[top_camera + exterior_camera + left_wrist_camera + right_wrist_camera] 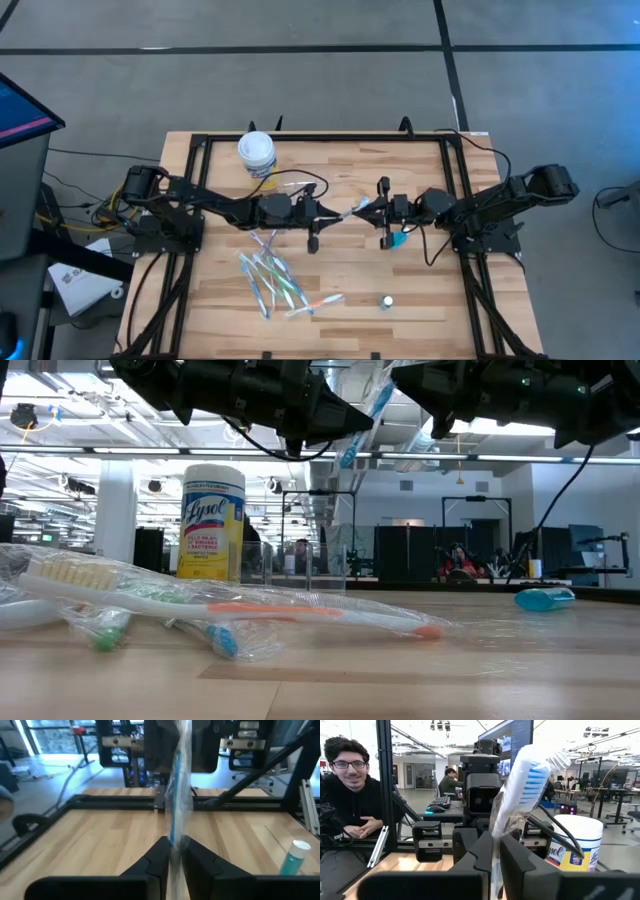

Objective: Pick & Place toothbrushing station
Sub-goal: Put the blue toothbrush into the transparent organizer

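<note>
Mid-air over the middle of my wooden surface (420,290), a single wrapped toothbrush (357,208) spans the gap between my two tools. It is a slim white brush with blue in its bristles, sealed in a clear crinkled sleeve; the right wrist view shows the bristle head (527,780) standing up just past my right tool's fingers. My left tool (174,851) is clamped on one end, fingers drawn in against the film, the handle's blue stripe running away between them. My right tool (494,851) has its fingers pressed together on the other end of the same brush.

Below and toward the surface's near edge, the other toothbrushes (272,277) lie in a loose heap, white, blue and green, each in its own clear wrap. One with an orange-marked handle (270,610) rests at the heap's edge, closest to the low camera. The small blue tube (386,301) with its white cap lies alone, near the heap and well apart from both tools. A second blue item (399,240) sits on the surface just beside my right tool; what it is I cannot tell.

A yellow canister (257,153) with a white lid stands upright near the far edge. A person (350,795) leans on folded hands beyond the surface.
</note>
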